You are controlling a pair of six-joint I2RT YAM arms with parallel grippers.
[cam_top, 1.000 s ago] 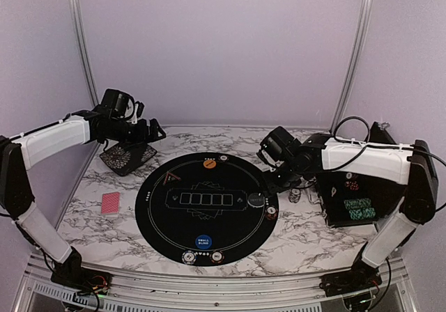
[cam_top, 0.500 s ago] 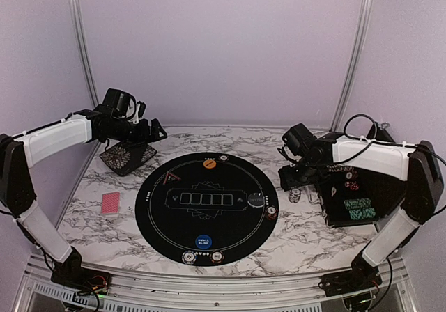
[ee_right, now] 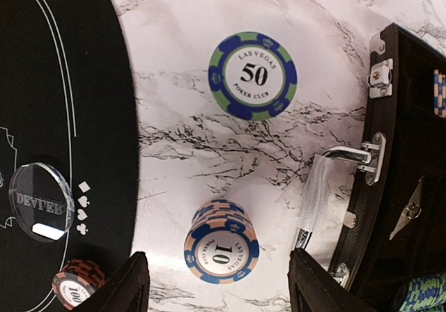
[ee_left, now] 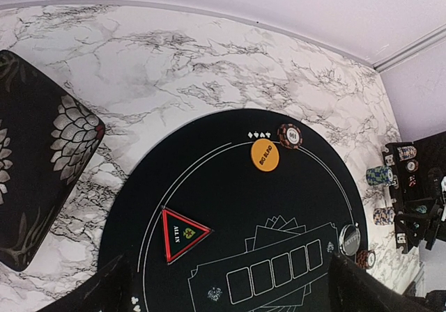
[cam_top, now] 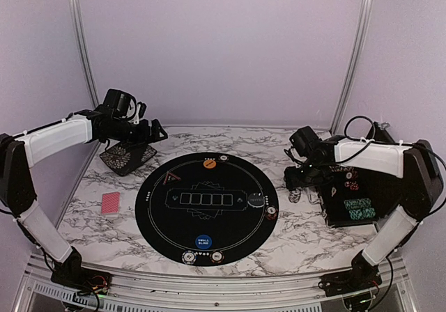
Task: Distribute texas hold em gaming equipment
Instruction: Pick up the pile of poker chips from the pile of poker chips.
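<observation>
red-backed cards (cam_top: 110, 203): flat on table (cam_top: 306, 235), left of mat (cam_top: 230, 235).
On mat: orange button (ee_left: 265, 154) touching far-edge chip (ee_left: 290, 136); blue button (cam_top: 203, 242) near edge, near-edge chips (cam_top: 188, 258) flanking; dealer button (ee_right: 40, 200) and red chip stack (ee_right: 75, 284) right edge; triangle marker (ee_left: 182, 232) left-centre.
Table off mat's right edge: 50 chip (ee_right: 252, 75) flat, 10 stack (ee_right: 221, 242) upright.

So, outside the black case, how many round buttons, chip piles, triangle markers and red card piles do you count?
Round buttons: 3 (orange button, blue button, dealer button)
Chip piles: 6 (four on the mat; two beside the case:)
Triangle marker: 1
Red card pile: 1
Total: 11
</observation>
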